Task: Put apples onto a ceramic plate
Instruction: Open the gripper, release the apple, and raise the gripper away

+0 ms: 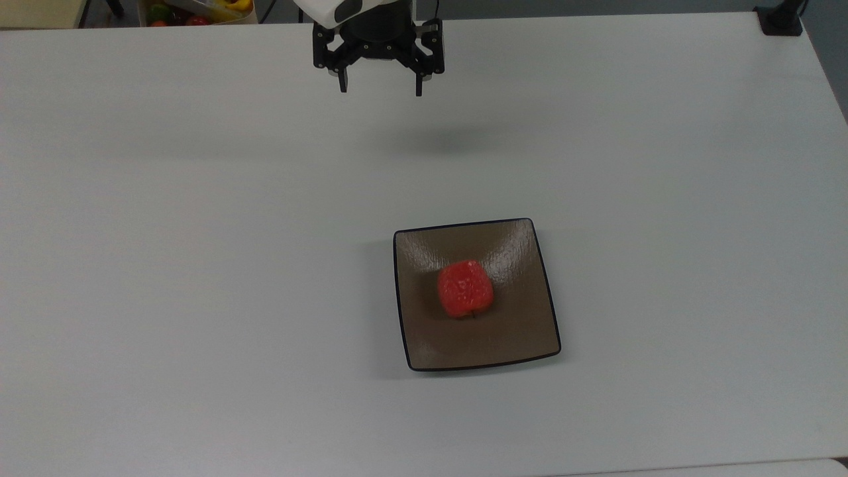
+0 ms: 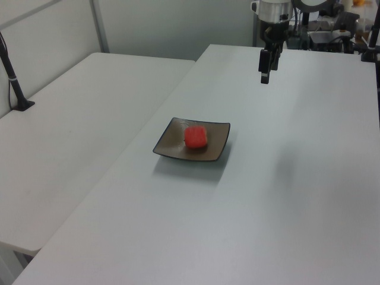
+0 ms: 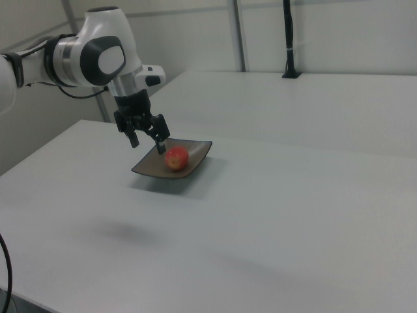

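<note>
I see the apple point(image 1: 466, 288) resting near the middle of the ceramic plate point(image 1: 523, 338), its short stem toward the top view's bottom. The plate lies flat on the white counter point(image 1: 199, 265). My hand point(image 1: 381, 87) hangs above the counter near the top view's upper edge, well apart from the plate, its fingers spread wide with nothing between them. In the right view the hand point(image 3: 146, 141) overlaps the plate's point(image 3: 195, 160) far corner.
</note>
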You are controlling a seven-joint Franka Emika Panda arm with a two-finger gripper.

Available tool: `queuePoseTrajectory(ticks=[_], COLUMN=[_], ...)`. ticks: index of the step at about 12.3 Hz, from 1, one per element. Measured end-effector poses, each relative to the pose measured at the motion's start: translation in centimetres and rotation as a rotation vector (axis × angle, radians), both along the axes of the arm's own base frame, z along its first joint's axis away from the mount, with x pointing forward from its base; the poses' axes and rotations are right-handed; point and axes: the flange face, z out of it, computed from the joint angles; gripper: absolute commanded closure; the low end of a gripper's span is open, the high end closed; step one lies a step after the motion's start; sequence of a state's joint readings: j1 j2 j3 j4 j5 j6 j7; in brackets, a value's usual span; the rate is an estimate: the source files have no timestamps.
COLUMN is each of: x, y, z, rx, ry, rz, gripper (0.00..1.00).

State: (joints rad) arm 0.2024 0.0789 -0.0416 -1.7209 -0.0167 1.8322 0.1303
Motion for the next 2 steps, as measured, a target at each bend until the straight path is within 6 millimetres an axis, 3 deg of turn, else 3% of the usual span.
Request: queuePoseTrajectory(ticks=[2], x=[-0.10], y=[-0.01], z=[-0.50], rx=[-0.001], ry=[0.009], rz=[0.000], gripper=[0.00])
